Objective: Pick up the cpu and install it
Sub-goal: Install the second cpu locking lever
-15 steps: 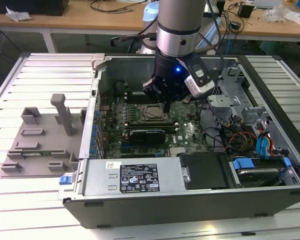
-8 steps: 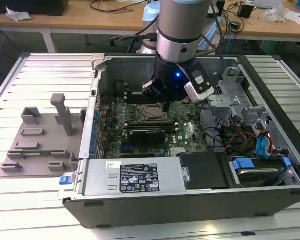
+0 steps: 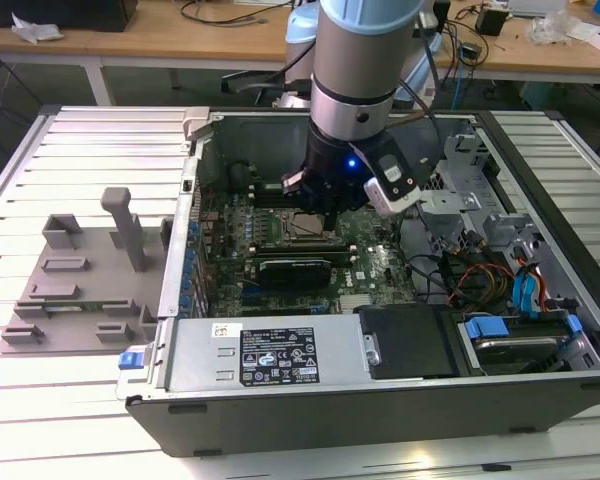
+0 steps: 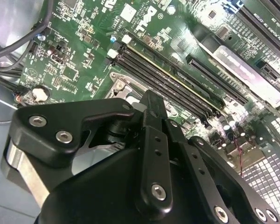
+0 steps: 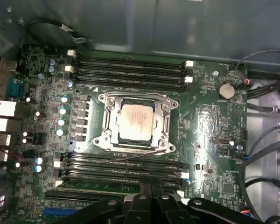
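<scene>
The cpu (image 5: 136, 120), a small square chip with a silvery top plate, lies flat inside the metal socket frame (image 5: 108, 126) in the middle of the green motherboard (image 5: 210, 121). A thin wire lever (image 5: 130, 156) lies loose across the frame's near side. My gripper (image 5: 152, 190) hangs above the board, just off the socket's edge, with its black fingers (image 5: 146, 193) pressed together and nothing between them. In the second wrist view the gripper (image 4: 151, 105) stands in front of the socket (image 4: 119, 84). In the exterior view the gripper (image 3: 318, 207) hovers over the socket (image 3: 302, 226) inside the open computer case.
Memory slots (image 5: 130, 70) flank the socket on both sides. Cable bundles (image 5: 266, 154) and drive bays (image 3: 510, 330) crowd the exterior view's right of the case (image 3: 380, 380). A grey plastic tray (image 3: 80, 290) sits on the slatted table at the exterior view's left.
</scene>
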Tool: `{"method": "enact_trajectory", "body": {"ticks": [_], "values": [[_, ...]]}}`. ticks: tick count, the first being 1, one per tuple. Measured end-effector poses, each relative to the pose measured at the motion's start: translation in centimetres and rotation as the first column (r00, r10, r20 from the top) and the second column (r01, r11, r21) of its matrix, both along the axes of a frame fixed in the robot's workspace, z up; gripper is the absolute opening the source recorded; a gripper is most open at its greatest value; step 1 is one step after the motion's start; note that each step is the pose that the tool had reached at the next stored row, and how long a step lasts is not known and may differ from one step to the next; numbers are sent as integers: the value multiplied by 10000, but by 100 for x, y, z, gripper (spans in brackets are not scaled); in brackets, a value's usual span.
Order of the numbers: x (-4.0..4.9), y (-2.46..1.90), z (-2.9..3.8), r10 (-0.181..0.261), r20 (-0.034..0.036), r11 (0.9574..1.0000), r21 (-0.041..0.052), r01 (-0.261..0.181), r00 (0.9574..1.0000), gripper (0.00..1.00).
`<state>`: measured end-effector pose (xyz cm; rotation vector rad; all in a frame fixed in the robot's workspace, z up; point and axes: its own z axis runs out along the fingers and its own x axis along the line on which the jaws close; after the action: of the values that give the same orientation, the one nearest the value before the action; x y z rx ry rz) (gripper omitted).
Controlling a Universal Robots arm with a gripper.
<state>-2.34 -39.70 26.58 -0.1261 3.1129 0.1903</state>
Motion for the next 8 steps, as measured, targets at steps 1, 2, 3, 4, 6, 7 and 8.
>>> {"method": "enact_trajectory", "body": {"ticks": [1, 2, 3, 4, 6, 7, 8], "values": [[0, 0, -13, 0, 1, 10000, 1, 0, 10000, 11], [0, 0, -23, 0, 0, 10000, 0, 0, 10000, 11], [0, 0, -30, 0, 1, 10000, 1, 0, 10000, 11], [0, 0, -39, 0, 0, 10000, 1, 0, 10000, 11], [0, 1, -55, -1, 1, 10000, 1, 1, 10000, 11], [0, 2, -64, 0, 1, 10000, 0, 0, 10000, 11], [0, 3, -73, 0, 1, 10000, 1, 0, 10000, 11]]}}
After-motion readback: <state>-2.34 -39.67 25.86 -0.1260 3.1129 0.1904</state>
